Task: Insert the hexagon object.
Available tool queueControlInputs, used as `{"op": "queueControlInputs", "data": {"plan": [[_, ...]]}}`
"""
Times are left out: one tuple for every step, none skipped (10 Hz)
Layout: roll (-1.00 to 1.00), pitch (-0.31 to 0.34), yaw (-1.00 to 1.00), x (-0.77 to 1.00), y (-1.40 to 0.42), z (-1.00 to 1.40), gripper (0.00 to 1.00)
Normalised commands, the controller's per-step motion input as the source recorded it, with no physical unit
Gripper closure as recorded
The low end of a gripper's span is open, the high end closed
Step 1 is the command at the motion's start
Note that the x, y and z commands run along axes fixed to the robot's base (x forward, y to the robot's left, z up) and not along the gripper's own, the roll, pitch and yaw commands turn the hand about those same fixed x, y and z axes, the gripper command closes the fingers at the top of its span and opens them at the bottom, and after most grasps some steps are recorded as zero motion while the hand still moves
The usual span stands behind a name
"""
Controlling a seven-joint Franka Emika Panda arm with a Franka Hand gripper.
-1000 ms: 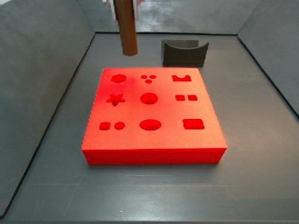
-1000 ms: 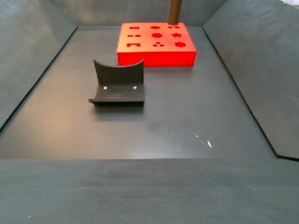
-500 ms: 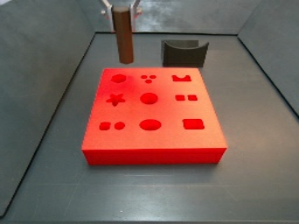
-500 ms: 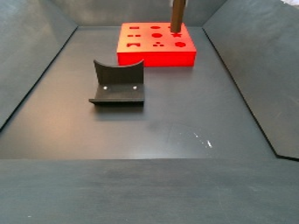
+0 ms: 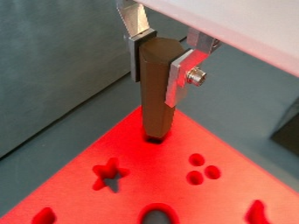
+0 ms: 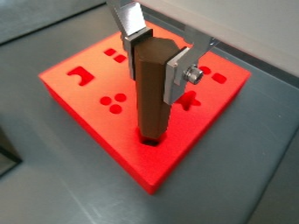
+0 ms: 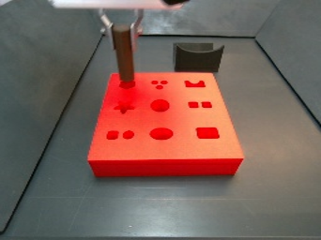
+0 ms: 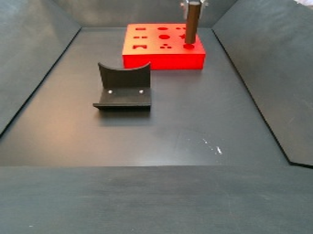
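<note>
The hexagon object is a long reddish-brown peg (image 7: 123,56), held upright in my gripper (image 7: 120,26). The gripper is shut on the peg's upper part in both wrist views (image 5: 159,61) (image 6: 158,61), with a silver finger (image 5: 180,77) flat on each side. The peg's lower end (image 5: 153,133) is just above the red block (image 7: 189,141) at the hole in a far corner, as a wrist view also shows (image 6: 152,136). In a side view the peg (image 8: 192,23) is just above the block (image 8: 153,57). The end is not in the hole yet.
The red block's top has several other shaped holes, among them a star (image 5: 107,173) and a round one (image 7: 160,106). A dark grey curved holder stands apart from the block in both side views (image 7: 197,54) (image 8: 123,87). Grey walls enclose the floor.
My gripper has come down with the peg. Its lower end was well above the block and now is just above the corner hole.
</note>
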Motion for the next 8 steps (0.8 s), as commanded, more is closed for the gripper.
{"op": "queueControlInputs", "data": {"plan": [[0.09, -0.039, 0.0, 0.0, 0.0, -0.24, 1.0], [0.03, -0.039, 0.0, 0.04, 0.19, -0.18, 1.0], [0.02, -0.027, 0.0, 0.02, 0.22, -0.12, 1.0], [0.02, -0.033, 0.0, 0.0, 0.14, -0.21, 1.0], [0.06, -0.043, 0.0, -0.06, 0.0, -0.29, 1.0], [0.16, -0.011, 0.0, 0.0, -0.11, -0.06, 1.0], [0.23, 0.0, 0.0, 0.18, -0.02, 0.0, 1.0], [0.21, 0.0, 0.0, 0.2, 0.0, -0.01, 1.0]]}}
